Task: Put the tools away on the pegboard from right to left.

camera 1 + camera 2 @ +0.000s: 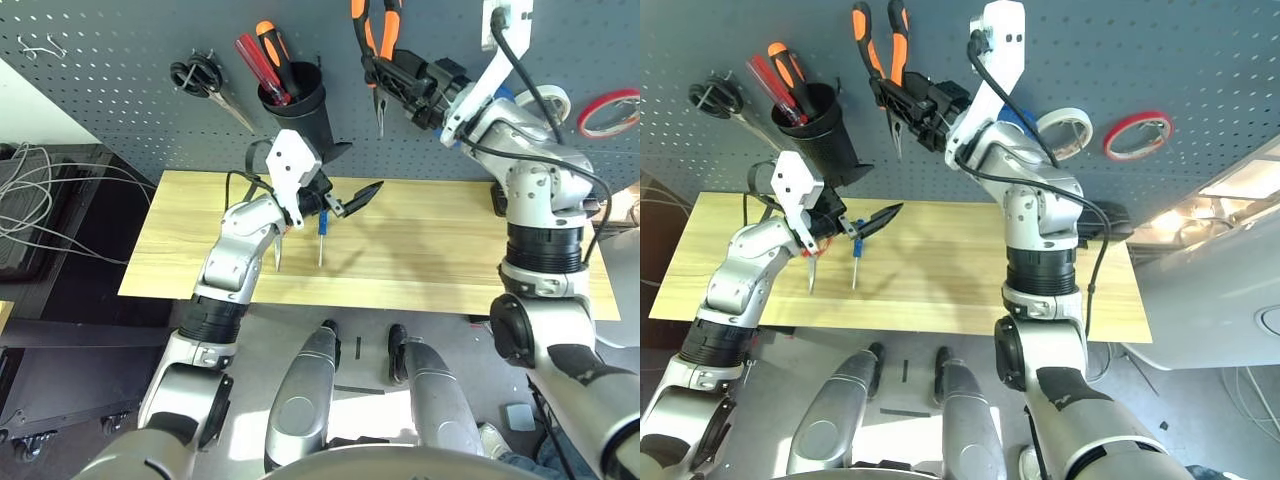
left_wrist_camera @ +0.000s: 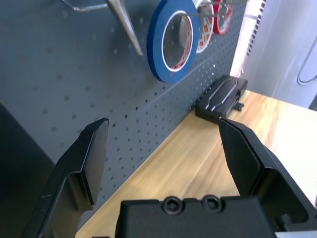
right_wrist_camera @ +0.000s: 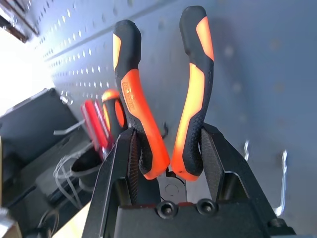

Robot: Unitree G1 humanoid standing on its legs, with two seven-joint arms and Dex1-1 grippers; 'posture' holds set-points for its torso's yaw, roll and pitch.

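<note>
Pegboard (image 1: 120, 90) dark grey | pliers (image 3: 163, 99) orange-and-black, right claw (image 3: 166, 163) pinching handles | left claw (image 2: 168, 144) spread

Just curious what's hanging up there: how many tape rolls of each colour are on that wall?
blue tape roll: 1
white tape roll: 1
red tape roll: 1
Total: 3

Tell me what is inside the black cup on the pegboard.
The black cup holds a red-handled tool and an orange-and-black-handled screwdriver, handles sticking up. Their tips and anything lower are hidden by the cup's wall.
</note>
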